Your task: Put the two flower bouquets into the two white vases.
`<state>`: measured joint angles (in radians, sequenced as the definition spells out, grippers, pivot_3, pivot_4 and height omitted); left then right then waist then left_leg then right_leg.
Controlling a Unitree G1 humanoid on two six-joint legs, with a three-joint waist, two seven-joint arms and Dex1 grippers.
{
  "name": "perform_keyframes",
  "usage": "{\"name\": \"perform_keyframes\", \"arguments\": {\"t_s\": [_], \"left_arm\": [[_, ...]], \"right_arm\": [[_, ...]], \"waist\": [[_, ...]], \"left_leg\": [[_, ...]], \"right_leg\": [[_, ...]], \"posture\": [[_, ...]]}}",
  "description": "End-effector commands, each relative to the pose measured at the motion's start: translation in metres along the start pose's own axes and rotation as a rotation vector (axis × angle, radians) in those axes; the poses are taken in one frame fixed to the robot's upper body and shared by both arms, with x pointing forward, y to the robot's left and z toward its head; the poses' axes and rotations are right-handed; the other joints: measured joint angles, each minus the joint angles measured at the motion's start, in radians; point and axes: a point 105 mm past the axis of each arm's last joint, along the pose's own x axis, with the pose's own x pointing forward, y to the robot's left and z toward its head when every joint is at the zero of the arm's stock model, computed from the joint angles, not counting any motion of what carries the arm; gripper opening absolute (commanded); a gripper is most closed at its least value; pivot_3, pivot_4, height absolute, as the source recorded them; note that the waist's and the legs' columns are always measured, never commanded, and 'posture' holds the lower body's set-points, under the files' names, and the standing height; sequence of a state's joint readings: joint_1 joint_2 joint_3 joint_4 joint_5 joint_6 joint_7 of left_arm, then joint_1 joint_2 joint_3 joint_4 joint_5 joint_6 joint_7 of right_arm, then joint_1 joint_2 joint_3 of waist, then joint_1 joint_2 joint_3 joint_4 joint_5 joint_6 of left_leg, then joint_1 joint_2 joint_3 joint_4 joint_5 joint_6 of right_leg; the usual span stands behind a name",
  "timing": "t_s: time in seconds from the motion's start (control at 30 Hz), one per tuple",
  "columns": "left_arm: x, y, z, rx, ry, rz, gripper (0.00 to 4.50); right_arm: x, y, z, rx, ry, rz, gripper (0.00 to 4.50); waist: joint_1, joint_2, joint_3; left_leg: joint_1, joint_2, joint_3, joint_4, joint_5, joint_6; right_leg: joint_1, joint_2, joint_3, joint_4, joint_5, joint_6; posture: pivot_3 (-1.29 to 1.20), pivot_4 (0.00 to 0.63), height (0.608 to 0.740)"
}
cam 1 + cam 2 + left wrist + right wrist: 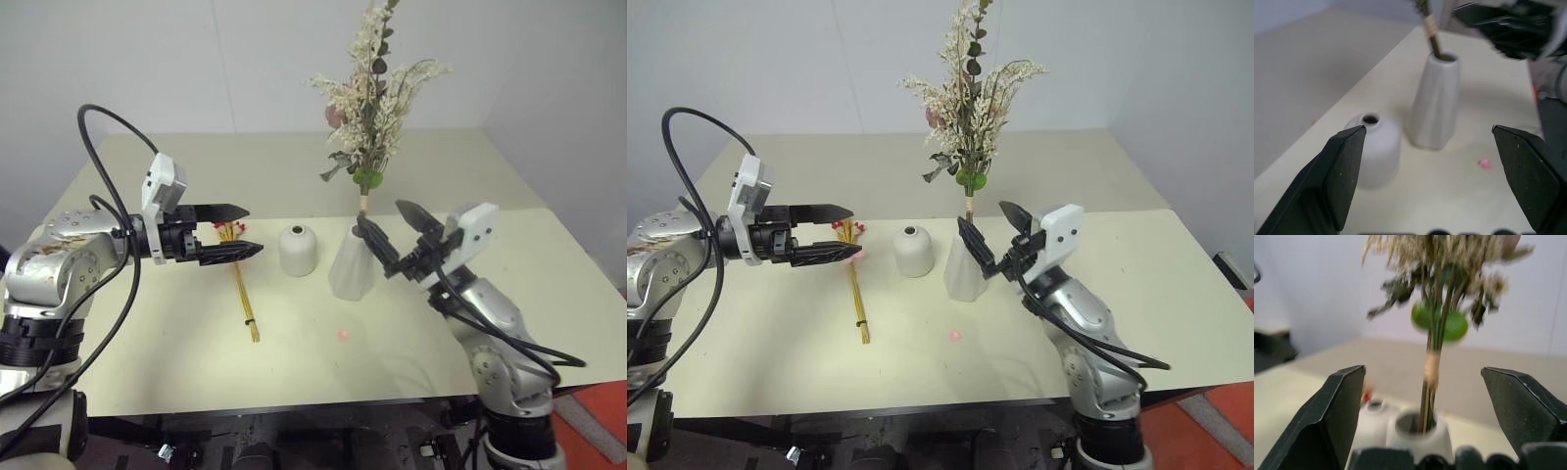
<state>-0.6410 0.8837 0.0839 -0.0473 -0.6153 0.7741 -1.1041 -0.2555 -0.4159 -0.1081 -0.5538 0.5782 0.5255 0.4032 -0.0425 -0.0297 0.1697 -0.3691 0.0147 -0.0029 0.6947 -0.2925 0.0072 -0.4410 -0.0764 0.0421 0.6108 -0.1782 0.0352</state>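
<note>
The bushier bouquet [372, 98] of cream-white sprigs and green leaves stands upright with its stem in the taller tapering white vase [351, 264]. My right gripper [384, 217] is open just right of that vase, level with its mouth, and nothing is between its fingers. The short rounded vase [298, 250] stands empty to the left of the tall one. Left of it, the slim bouquet [241, 284] with yellow stems and red buds lies flat on the table. Above its bud end hovers my left gripper [250, 231], open and pointing toward the vases [1376, 147].
A tiny pink petal [344, 334] lies on the cream table [176, 362] in front of the tall vase. The table's front edge runs close below it. A white wall stands behind the table.
</note>
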Motion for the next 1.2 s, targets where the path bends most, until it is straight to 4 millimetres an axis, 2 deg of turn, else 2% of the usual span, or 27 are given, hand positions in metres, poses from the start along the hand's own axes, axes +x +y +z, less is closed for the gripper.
{"name": "perform_keyframes", "arguments": {"t_s": [0.03,0.17,0.27,0.4,0.6,0.7,0.8,1.03,1.17,1.2], "left_arm": [[-0.003,0.007,-0.01,-0.002,0.127,0.127,4.5],[-0.003,0.026,-0.044,-0.132,0.381,0.351,4.5],[0.001,0.028,-0.063,-0.26,0.518,0.432,4.5],[0.024,0.021,-0.072,-0.359,0.551,0.445,4.5],[0.06,0.015,-0.087,-0.497,0.615,0.485,4.5],[0.07,0.018,-0.099,-0.544,0.65,0.535,4.5],[0.073,0.023,-0.103,-0.566,0.66,0.577,3.9],[0.071,0.031,-0.102,-0.572,0.651,0.619,1.62],[0.058,0.044,-0.098,-0.58,0.623,0.687,0.27],[0.055,0.047,-0.096,-0.579,0.613,0.701,0.09]], "right_arm": [[-0.016,0.007,0.025,-0.051,0.009,0.112,4.47],[-0.033,0.01,0.033,-0.084,0.115,0.233,4.47],[-0.044,0.015,0.04,-0.103,0.193,0.343,4.47],[-0.056,0.019,0.048,-0.138,0.271,0.482,4.47],[-0.058,0.011,0.049,-0.199,0.331,0.554,4.47],[-0.059,0.011,0.051,-0.218,0.344,0.597,4.47],[-0.058,0.01,0.052,-0.233,0.345,0.617,4.5],[-0.057,0.011,0.052,-0.225,0.345,0.645,4.5],[-0.058,0.009,0.049,-0.215,0.351,0.646,4.5],[-0.058,0.008,0.049,-0.214,0.351,0.646,4.5]], "waist": [[0.0,0.0,0.0],[0.004,-0.002,0.001],[0.005,-0.003,0.002],[0.016,-0.003,0.002],[0.027,-0.006,0.003],[0.03,-0.006,0.003],[0.03,-0.005,0.003],[0.029,-0.005,0.003],[0.029,-0.006,0.003],[0.029,-0.006,0.003]], "left_leg": [[0.0,0.0,0.0,0.0,0.0,0.0],[0.001,0.0,0.0,0.0,0.0,0.0],[0.001,0.0,-0.001,0.0,0.0,0.0],[0.0,-0.001,-0.001,0.001,0.0,0.0],[0.0,-0.001,-0.001,0.002,0.0,0.0],[0.001,-0.001,-0.001,0.002,0.0,0.0],[0.002,-0.001,-0.001,0.002,0.0,0.0],[0.015,-0.001,-0.001,0.0,0.0,0.0],[0.015,-0.001,-0.001,0.0,0.0,0.0],[0.015,-0.001,-0.001,0.0,0.0,0.0]], "right_leg": [[0.0,0.0,0.0,0.0,0.0,0.0],[0.002,0.0,0.0,0.0,-0.002,0.004],[0.002,0.001,0.0,0.0,-0.003,0.005],[0.002,0.0,0.0,-0.001,-0.002,0.003],[0.003,0.0,0.0,0.0,-0.001,0.001],[0.003,0.0,0.0,0.0,-0.001,0.001],[0.005,0.0,0.0,0.0,-0.001,0.001],[0.017,-0.001,0.0,-0.002,-0.004,0.006],[0.017,-0.001,0.0,-0.002,-0.003,0.005],[0.017,-0.001,0.0,-0.002,-0.003,0.005]], "posture": [[0.0,0.15,0.74],[0.0,0.15,0.74],[0.0,0.15,0.74],[0.0,0.15,0.74],[0.0,0.15,0.74],[0.0,0.15,0.74],[0.0,0.15,0.74],[0.0,0.15,0.74],[0.0,0.15,0.74],[0.0,0.15,0.74]]}}
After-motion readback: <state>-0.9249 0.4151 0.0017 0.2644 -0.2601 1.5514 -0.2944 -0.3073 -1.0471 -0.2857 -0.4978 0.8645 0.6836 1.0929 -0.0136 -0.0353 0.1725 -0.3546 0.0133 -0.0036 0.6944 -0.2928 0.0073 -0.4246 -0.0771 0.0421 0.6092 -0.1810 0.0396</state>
